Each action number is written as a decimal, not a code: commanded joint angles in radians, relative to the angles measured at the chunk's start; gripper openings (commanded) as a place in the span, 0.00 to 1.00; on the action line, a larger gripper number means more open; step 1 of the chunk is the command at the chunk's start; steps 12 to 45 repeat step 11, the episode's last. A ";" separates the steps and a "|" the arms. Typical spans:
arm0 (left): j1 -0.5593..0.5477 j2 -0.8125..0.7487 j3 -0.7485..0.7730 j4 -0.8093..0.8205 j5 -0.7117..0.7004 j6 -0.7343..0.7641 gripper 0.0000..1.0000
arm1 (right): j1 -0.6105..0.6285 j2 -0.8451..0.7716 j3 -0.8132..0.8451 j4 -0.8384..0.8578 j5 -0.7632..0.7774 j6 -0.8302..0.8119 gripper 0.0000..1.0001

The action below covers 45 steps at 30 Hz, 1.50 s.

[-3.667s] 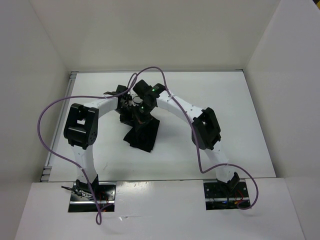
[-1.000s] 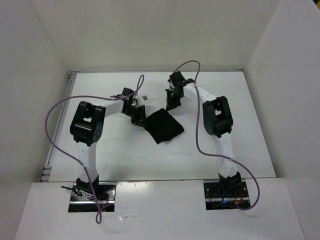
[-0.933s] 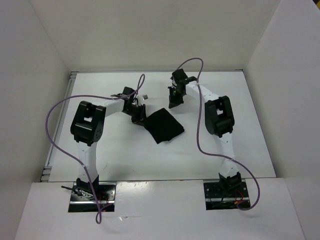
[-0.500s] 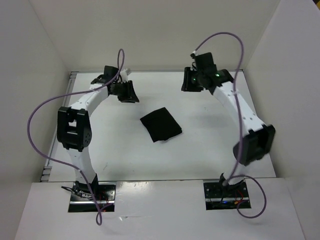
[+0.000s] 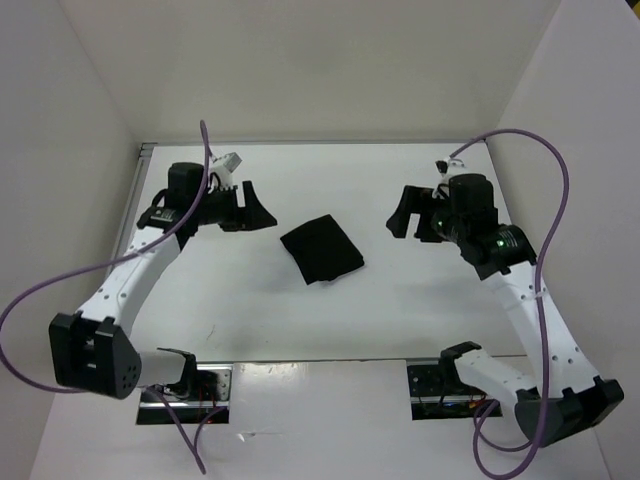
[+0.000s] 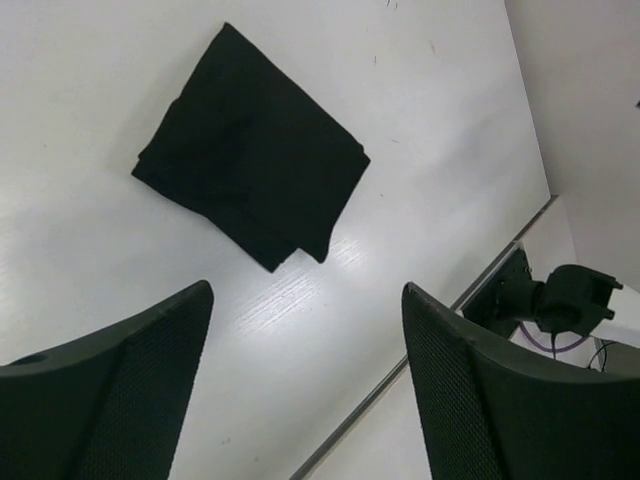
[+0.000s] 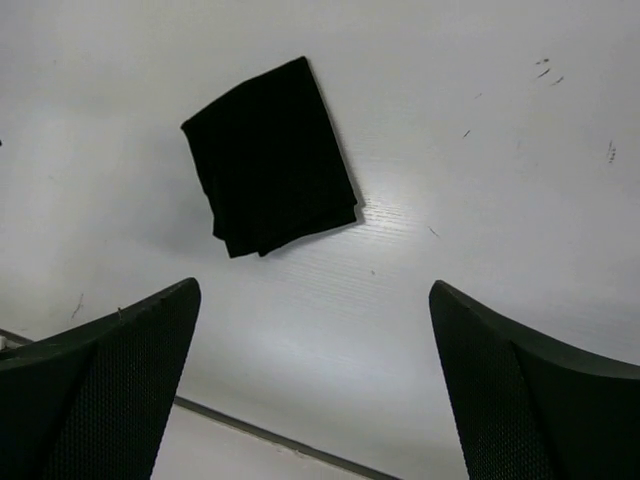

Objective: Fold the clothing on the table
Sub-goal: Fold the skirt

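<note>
Both arms pulled back and released. Left gripper (image 5: 258, 212) and right gripper (image 5: 403, 214) both wide, empty. Clothing (image 5: 321, 251) lies between them on the table (image 5: 420, 310), untouched, a compact folded square. Fold looks complete.

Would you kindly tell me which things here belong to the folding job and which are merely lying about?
Job: plain black soft fabric clothing, folded; flat white table; open left gripper; open right gripper.
Lying about: purple cables looped off the arms; white walls around.
</note>
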 commanded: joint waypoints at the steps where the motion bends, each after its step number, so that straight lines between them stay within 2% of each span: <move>1: -0.006 -0.089 -0.047 0.057 -0.054 -0.047 0.84 | -0.046 -0.083 -0.078 0.099 -0.116 0.020 1.00; 3: -0.006 -0.135 -0.066 0.057 -0.074 -0.061 0.89 | -0.089 -0.094 -0.101 0.108 -0.154 0.020 1.00; 8: -0.015 -0.204 -0.103 0.062 -0.123 -0.073 0.87 | -0.102 -0.072 -0.123 0.099 -0.154 0.001 1.00; 11: -0.015 -0.204 -0.123 0.051 -0.123 -0.047 0.87 | -0.102 -0.031 -0.123 0.138 -0.203 0.001 0.96; 45: -0.015 -0.204 -0.123 0.051 -0.123 -0.047 0.87 | -0.102 -0.031 -0.123 0.138 -0.203 0.001 0.96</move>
